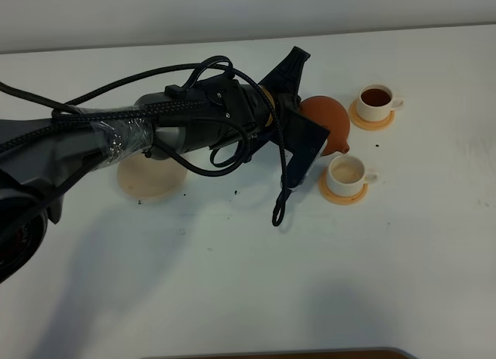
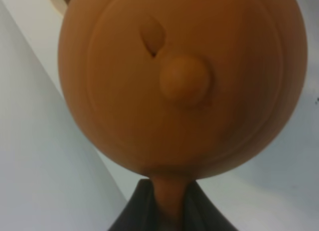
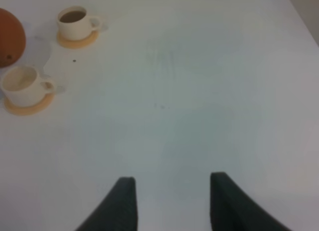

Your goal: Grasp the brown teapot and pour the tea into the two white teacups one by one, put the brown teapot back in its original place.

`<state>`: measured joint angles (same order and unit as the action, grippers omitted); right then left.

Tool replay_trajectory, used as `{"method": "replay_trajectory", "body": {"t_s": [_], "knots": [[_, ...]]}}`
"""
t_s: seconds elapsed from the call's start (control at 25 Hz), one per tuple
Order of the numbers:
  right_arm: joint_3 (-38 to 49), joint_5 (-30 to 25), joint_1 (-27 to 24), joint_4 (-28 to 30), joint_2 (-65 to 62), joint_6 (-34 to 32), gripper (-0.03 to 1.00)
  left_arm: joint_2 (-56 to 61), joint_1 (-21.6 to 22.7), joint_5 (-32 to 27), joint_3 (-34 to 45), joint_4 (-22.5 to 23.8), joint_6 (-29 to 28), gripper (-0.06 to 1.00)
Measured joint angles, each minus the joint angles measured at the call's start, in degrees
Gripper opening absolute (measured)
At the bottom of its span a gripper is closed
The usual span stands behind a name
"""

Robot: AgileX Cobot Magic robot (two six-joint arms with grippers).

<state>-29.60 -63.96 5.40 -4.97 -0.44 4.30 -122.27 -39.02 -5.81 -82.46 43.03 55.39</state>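
Two arms logged over table (image 1: 232, 297). Noted left arm (image 1: 116, 138) stretched across toward the cups, left gripper (image 2: 167, 203) pinched on the handle of teapot (image 1: 329, 120). Teapot held aloft and tipped, spout down near the mouth of near cup (image 1: 346, 171). Noted right gripper (image 3: 169, 201) spread, holding nothing, over bare table well apart from the cups. Saw saucer (image 1: 147, 181) vacant beneath left arm. Saw far cup (image 1: 376, 98) dark with tea; near cup pale inside, level not readable, stream not visible. Judged step in hand: filling near cup. To do it well: keep spout over the cup mouth, not the rim; tilt slowly; mind lid knob (image 2: 183, 84), likely loose at this tilt; stop short of brim; level teapot before swinging back to saucer.
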Motion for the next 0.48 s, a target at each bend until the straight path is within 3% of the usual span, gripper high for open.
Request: {"method": "replay_trajectory", "body": {"t_s": [0.48], "knots": [[0.0, 0.0, 0.0, 0.0, 0.0, 0.0, 0.38, 0.0, 0.0, 1.28, -0.01, 7.98, 0.12, 0.14]]}}
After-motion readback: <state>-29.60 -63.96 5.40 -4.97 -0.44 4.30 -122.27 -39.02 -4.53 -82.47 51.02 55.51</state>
